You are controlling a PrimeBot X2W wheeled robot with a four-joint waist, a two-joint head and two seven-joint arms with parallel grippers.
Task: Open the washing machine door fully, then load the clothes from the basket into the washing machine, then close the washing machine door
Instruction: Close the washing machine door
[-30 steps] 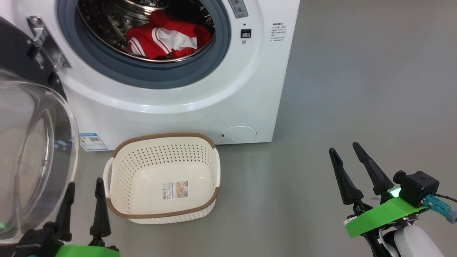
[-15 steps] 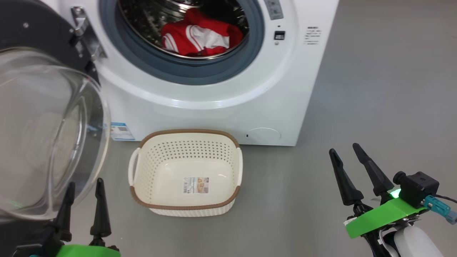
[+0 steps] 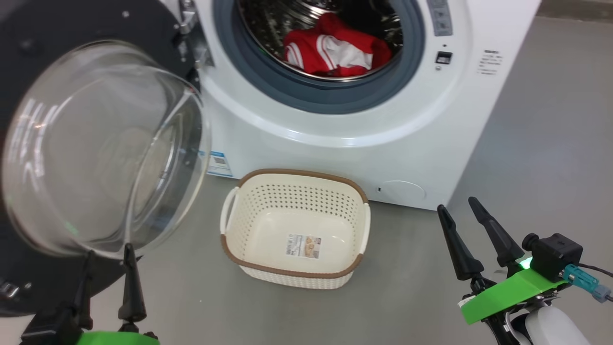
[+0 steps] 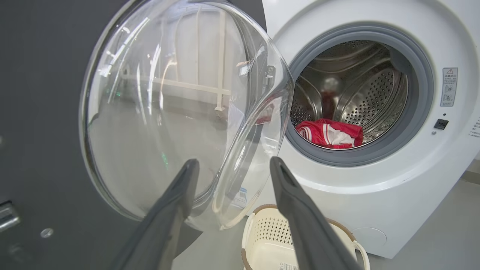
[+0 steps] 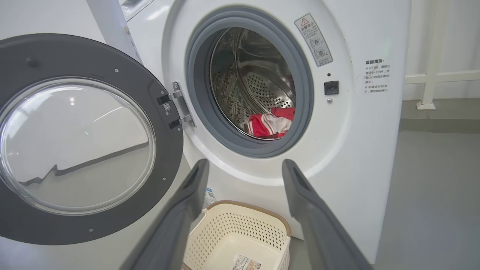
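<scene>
Left gripper (image 3: 107, 249): fingers spread, nothing held. The washing machine door (image 3: 105, 143) hangs wide open directly ahead of its tips, glass bowl very near; contact cannot be told.

Right gripper (image 3: 456, 203): fingers spread, empty, over the bare floor (image 3: 550, 143).

The basket (image 3: 297, 173) stands on the floor between the two grippers, slightly ahead, its paper label (image 3: 304, 246) showing.

The clothes (image 3: 335, 52) lie in the drum of the washing machine (image 3: 335, 143), farther ahead, beyond the basket.

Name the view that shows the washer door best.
Right wrist view: the door appears nearly whole, swung open, with its hinge. Head view crops its left side; left wrist view is close on its glass bowl.
</scene>
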